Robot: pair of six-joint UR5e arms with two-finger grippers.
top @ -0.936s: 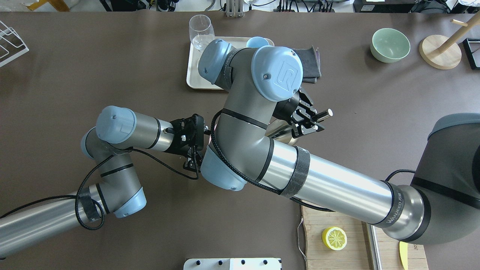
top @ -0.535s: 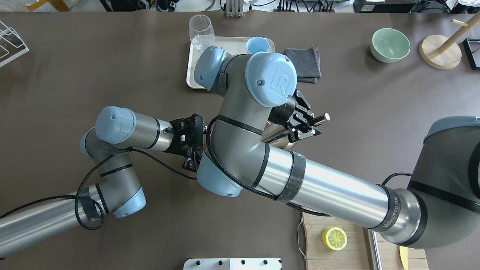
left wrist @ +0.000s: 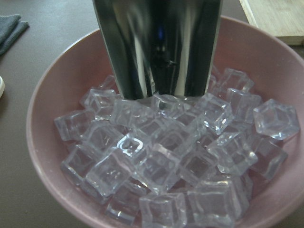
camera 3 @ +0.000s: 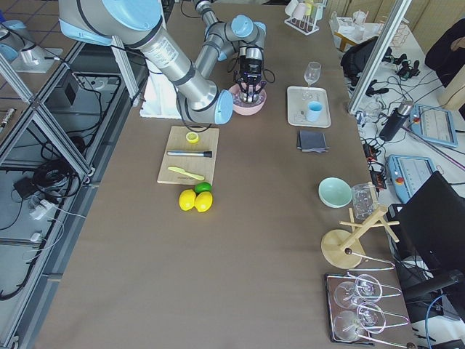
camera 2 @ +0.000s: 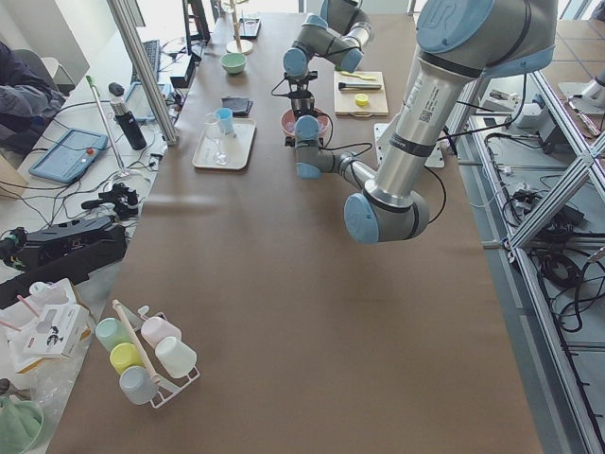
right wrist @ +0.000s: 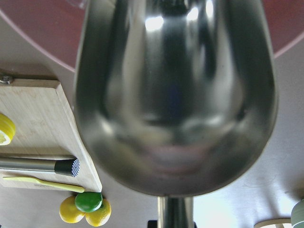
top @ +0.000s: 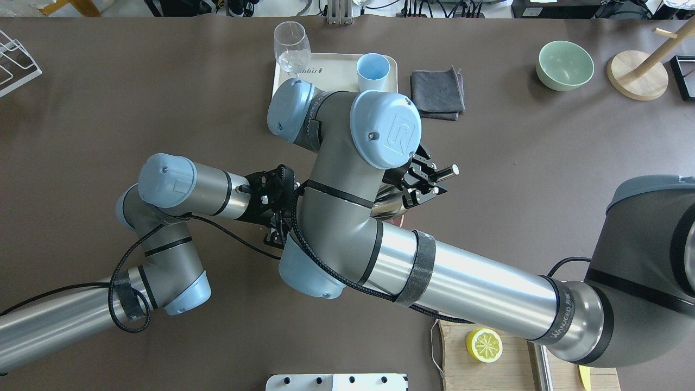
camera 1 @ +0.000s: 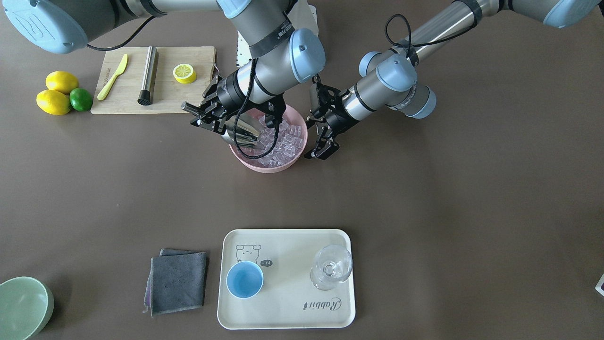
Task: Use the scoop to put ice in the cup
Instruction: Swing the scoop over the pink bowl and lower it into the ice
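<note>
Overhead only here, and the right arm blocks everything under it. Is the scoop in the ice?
Observer: Yes. The left wrist view shows the scoop with its front edge down in the ice.
Operator: What holds the ice?
Observer: A pink bowl. The front view shows it full of cubes.
Operator: Left side doing anything?
Observer: The left gripper has its fingers open beside the bowl's rim, holding nothing.
</note>
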